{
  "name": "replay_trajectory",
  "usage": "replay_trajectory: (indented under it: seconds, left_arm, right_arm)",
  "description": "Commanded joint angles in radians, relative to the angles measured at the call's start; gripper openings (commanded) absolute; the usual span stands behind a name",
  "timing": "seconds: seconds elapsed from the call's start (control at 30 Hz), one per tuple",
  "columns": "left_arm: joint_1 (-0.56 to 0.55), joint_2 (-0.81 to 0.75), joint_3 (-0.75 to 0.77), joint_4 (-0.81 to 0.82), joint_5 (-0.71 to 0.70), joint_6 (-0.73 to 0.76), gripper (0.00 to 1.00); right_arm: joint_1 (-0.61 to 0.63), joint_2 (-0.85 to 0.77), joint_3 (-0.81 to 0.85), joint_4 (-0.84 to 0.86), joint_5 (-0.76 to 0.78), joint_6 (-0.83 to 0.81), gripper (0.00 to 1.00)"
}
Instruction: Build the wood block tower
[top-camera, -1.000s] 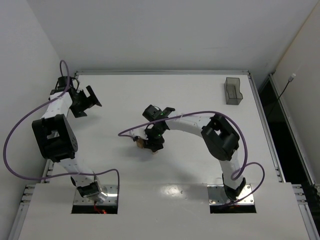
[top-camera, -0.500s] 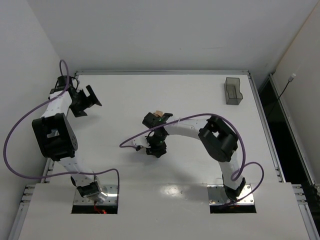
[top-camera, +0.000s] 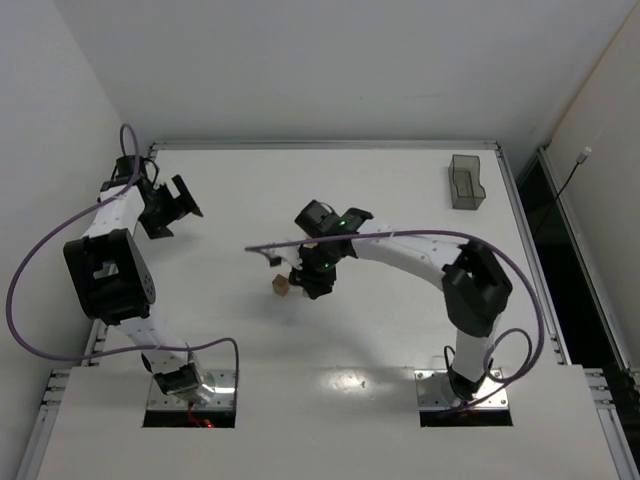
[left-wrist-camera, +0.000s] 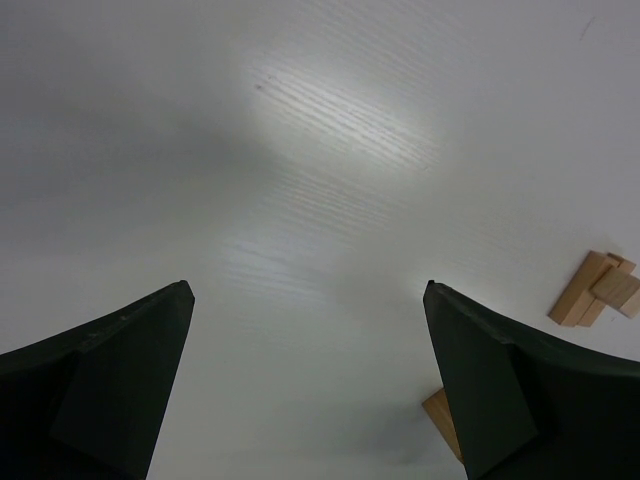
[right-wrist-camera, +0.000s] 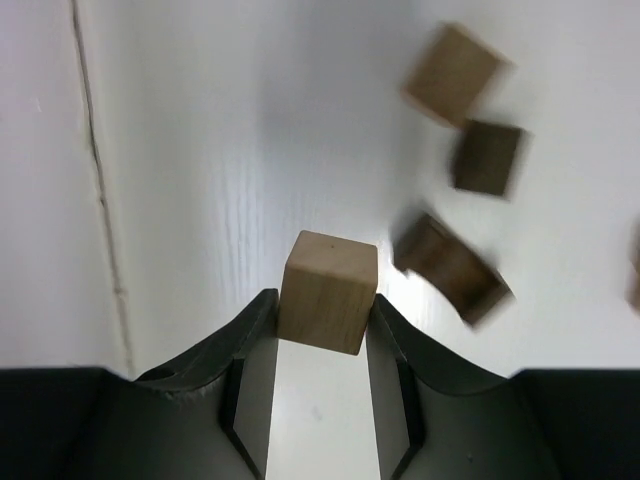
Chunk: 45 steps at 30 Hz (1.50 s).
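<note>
Black fingers of your left gripper (left-wrist-camera: 308, 292) stand wide apart with nothing between them, over bare table (left-wrist-camera: 300, 120) at the far left, well apart from the work; in its wrist view a small cluster of tan blocks (left-wrist-camera: 596, 290) lies off to the right, and one more tan piece (left-wrist-camera: 440, 412) peeks out beside the right finger. Toward the middle of the top view, a single tan block (top-camera: 282, 286) sits on the table just beside the right arm's wrist; only a small stack of tan blocks stands so far, so I judge the other pieces lie scattered and the build is barely begun. Your right gripper (right-wrist-camera: 320, 305) is clamped on a tan cube (right-wrist-camera: 330, 290), jaws narrow against two opposite faces, the cube poking past the fingertips; it is lifted clear of the table. Beyond it lie a tan block (right-wrist-camera: 452, 72), a dark brown block (right-wrist-camera: 487, 158) and a second dark piece (right-wrist-camera: 450, 268), all blurred, none stacked. The step in hand looks like carrying this cube to a placing spot; next you need to reach the small stack, square the cube over it, lower gently, and let go only once it rests flat.
</note>
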Motion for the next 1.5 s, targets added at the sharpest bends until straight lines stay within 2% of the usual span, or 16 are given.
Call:
replay_trajectory:
  seconds: [0.0, 0.07, 0.2, 0.4, 0.63, 0.87, 1.47]
  left_arm:
    - [0.012, -0.094, -0.048, 0.019, -0.087, -0.029, 1.0]
    - [-0.025, -0.103, -0.048, 0.01, -0.135, -0.058, 1.0]
    - [-0.071, -0.127, -0.057, -0.001, -0.234, -0.096, 1.0]
    - [-0.109, -0.127, -0.022, -0.01, -0.285, -0.107, 1.0]
    - [-0.109, -0.1, 0.006, -0.01, -0.307, -0.107, 1.0]
    - [-0.109, -0.071, 0.006, -0.01, -0.307, -0.107, 1.0]
    - [-0.109, -0.032, 0.034, -0.01, -0.307, -0.107, 1.0]
  right_arm:
    - [-0.053, -0.155, 0.081, -0.008, 0.055, 0.374, 0.0]
    - [-0.053, -0.175, 0.108, -0.008, 0.164, 0.584, 0.0]
    - [-0.083, -0.171, 0.122, 0.01, 0.363, 0.794, 0.0]
    - [-0.174, -0.007, 0.251, 0.01, 0.359, 0.96, 0.0]
    - [-0.183, 0.13, 0.338, 0.019, 0.363, 1.022, 0.0]
    - [-0.194, 0.196, 0.347, 0.029, 0.338, 1.042, 0.0]
    - [-0.221, 0.34, 0.429, 0.056, 0.392, 1.042, 0.0]
